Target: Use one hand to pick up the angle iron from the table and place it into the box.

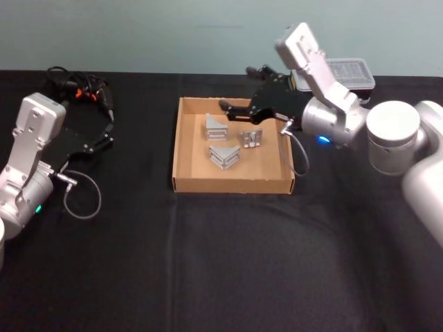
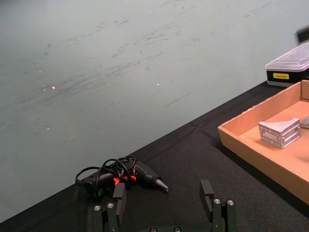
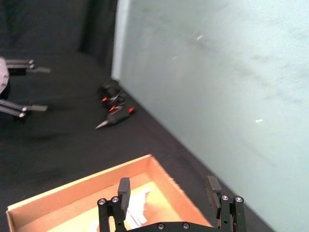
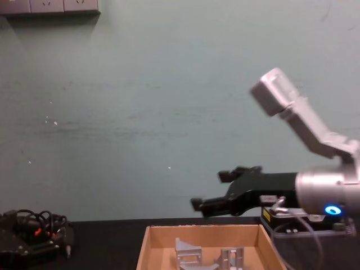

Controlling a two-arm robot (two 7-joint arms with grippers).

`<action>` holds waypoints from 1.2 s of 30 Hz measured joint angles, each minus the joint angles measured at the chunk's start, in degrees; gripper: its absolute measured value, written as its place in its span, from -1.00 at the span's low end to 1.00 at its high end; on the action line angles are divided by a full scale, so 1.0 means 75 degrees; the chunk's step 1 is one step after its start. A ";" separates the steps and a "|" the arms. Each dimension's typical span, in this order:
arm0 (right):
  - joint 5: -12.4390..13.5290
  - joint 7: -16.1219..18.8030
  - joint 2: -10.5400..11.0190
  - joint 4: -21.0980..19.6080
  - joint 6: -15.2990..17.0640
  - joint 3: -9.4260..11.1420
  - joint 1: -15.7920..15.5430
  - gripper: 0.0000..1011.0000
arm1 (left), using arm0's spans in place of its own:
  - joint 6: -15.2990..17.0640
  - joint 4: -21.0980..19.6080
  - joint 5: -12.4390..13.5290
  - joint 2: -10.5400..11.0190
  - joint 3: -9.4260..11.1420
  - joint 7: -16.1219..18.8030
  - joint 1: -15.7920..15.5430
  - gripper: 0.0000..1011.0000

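Note:
The tan cardboard box (image 1: pixel 183 149) sits mid-table on the black table (image 1: pixel 228 263). Three grey angle irons lie inside it: one at the far left (image 1: pixel 216 126), one nearer the front (image 1: pixel 223 155), one to the right (image 1: pixel 250 138). My right gripper (image 1: pixel 239 88) hovers above the box's far right side, open and holding nothing. In the chest view it (image 4: pixel 211 190) hangs above the box (image 4: pixel 151 247) and the angle irons (image 4: pixel 188 259). My left gripper (image 1: pixel 109 128) rests open at the table's left, well away from the box.
A black corded hot glue gun lies at the far left of the table. A small black case with a clear lid (image 1: pixel 349 72) stands behind the right arm. The table's front half is bare black cloth.

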 joint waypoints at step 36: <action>0.0162 -0.2321 0.0701 -0.2729 0.0470 0.2474 -0.3492 0.98 | 0.0000 0.0000 0.0000 0.0000 0.0000 0.0000 0.0000 0.98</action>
